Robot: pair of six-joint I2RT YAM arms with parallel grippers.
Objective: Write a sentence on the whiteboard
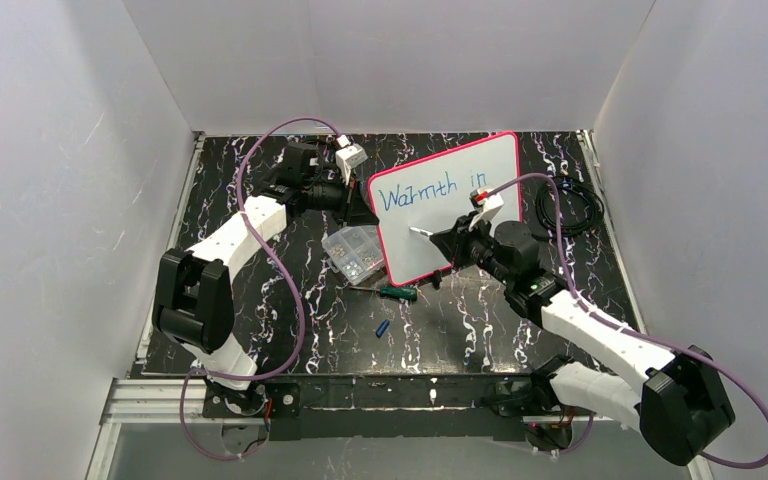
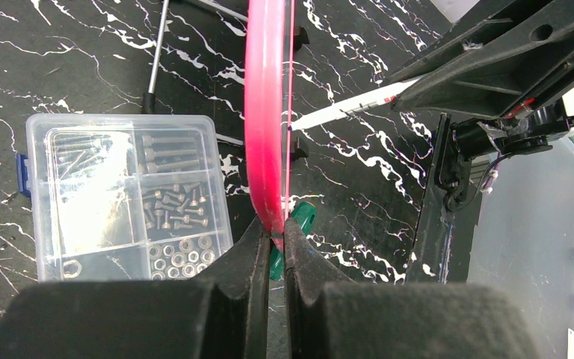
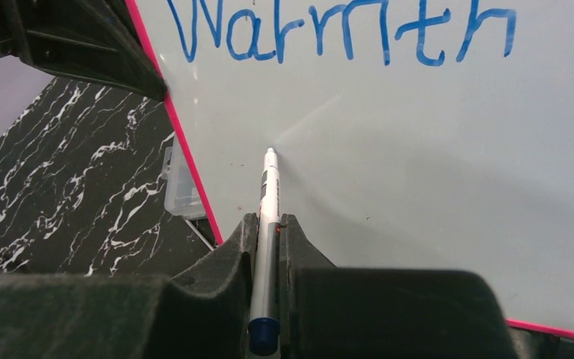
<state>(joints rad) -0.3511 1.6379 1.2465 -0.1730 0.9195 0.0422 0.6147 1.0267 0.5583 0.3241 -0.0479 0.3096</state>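
Now | left claw [image 2: 273, 224] pinches whiteboard [image 1: 410, 258] rim | right claw [image 3: 267, 218] grips marker [image 3: 269, 187] (tip at blank lower half).

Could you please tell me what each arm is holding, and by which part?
Left fingers pinch the whiteboard by its pink rim; right fingers clamp the marker by its rear half.

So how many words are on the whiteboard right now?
2, both along the top of the whiteboard: "Warmth" on the left, "in" just right of it. The right arm covers the lower right corner, so marks there could be hidden.
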